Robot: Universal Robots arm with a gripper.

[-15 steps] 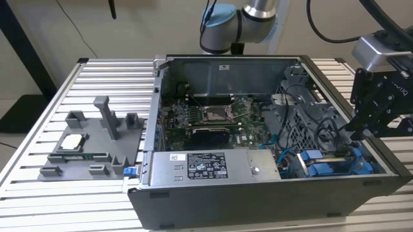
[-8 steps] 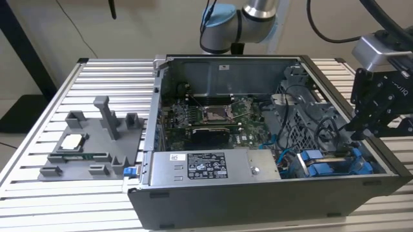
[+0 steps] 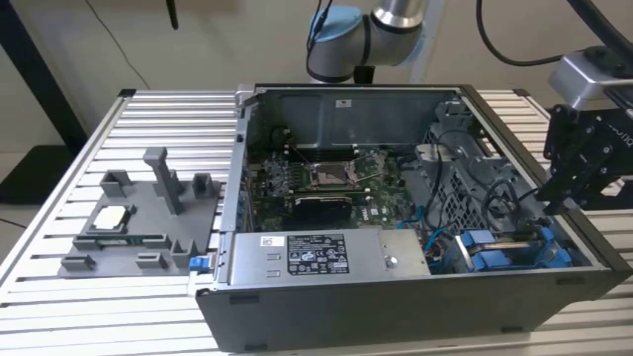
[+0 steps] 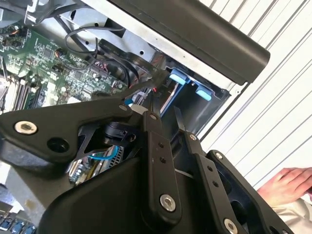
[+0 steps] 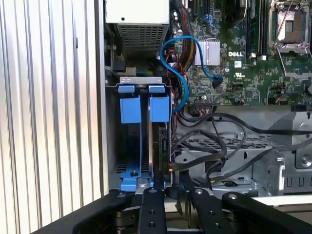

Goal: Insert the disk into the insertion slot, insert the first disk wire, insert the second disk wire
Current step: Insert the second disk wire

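Hanging over the computer case's corner at about 4 o'clock in the exterior view, the gripper (image 5: 171, 192) has its narrowly parted fingers (image 5: 152, 204) clear of the disk (image 5: 157, 146), which stands on edge in the insertion slot (image 5: 139, 105), long axis in line with the fingers.

Black claw (image 5: 171, 195) with silver screws; silver-and-blue arm (image 3: 371, 33) trailing black cables.

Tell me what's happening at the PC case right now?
The arm's tool is above the edge of the open computer case, near the drive bay with blue fittings. A drive stands on edge in that bay beside black cables. The motherboard and power supply lie exposed. A person's hand rests nearby on the table.
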